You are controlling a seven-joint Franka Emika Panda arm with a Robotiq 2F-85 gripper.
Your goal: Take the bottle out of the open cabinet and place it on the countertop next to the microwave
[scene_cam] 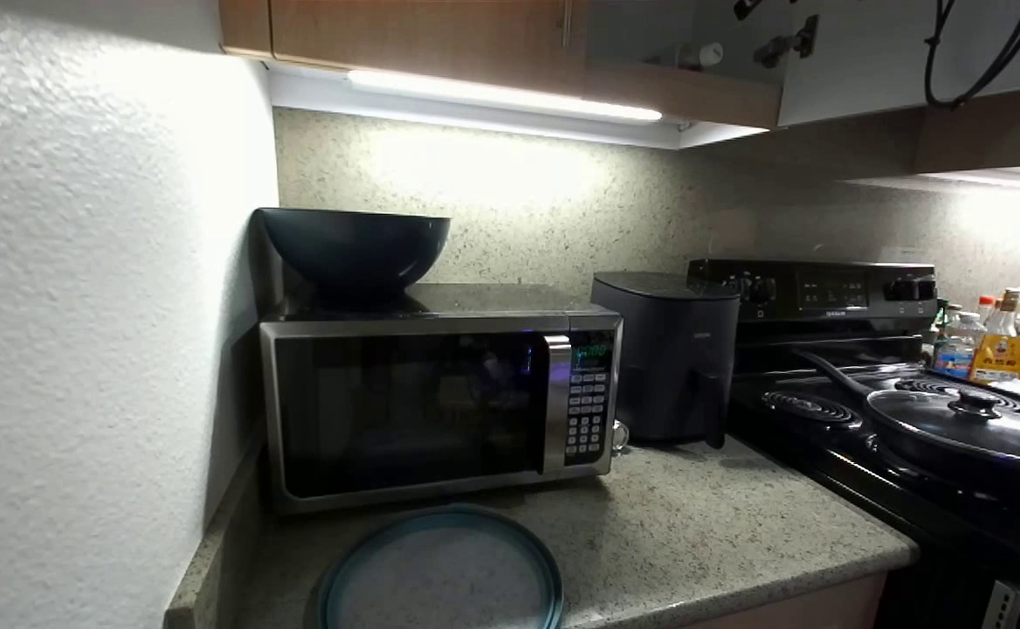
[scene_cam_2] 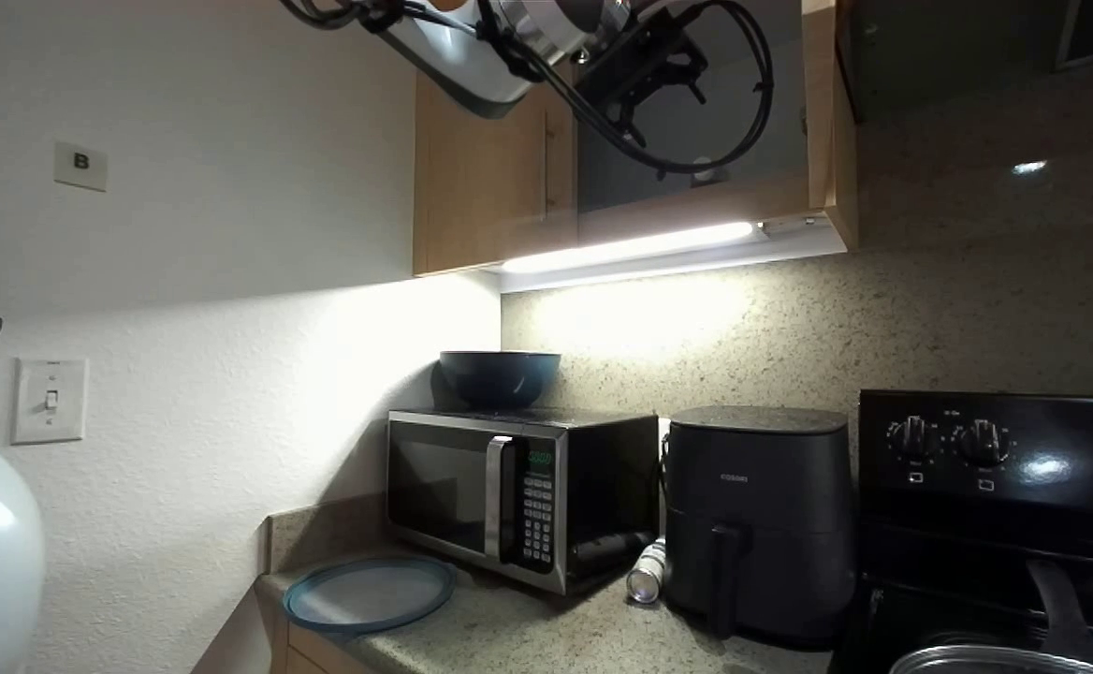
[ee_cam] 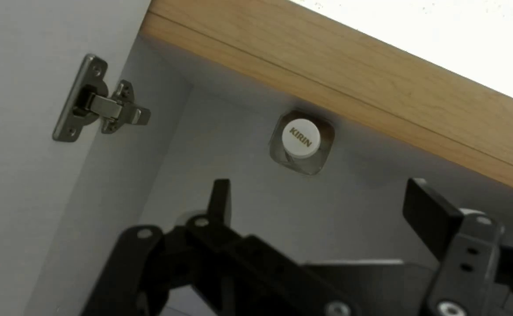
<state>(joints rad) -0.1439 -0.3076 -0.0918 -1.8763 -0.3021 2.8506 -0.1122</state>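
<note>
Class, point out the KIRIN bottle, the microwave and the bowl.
KIRIN bottle (ee_cam: 301,139): wrist view, its white cap.
Microwave (scene_cam: 436,409): in an exterior view, its door glass.
Bowl (scene_cam: 353,252): in an exterior view, its outer side.

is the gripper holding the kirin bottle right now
No, in the wrist view the gripper stands open and the bottle is visibly apart from it.

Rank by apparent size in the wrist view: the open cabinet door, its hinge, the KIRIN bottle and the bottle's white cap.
1. Cabinet door, cut off by the frame.
2. Hinge and bottle, unranked: the hinge spans farther but is thinner, too close to call.
3. White cap, clearly the smallest.
</note>
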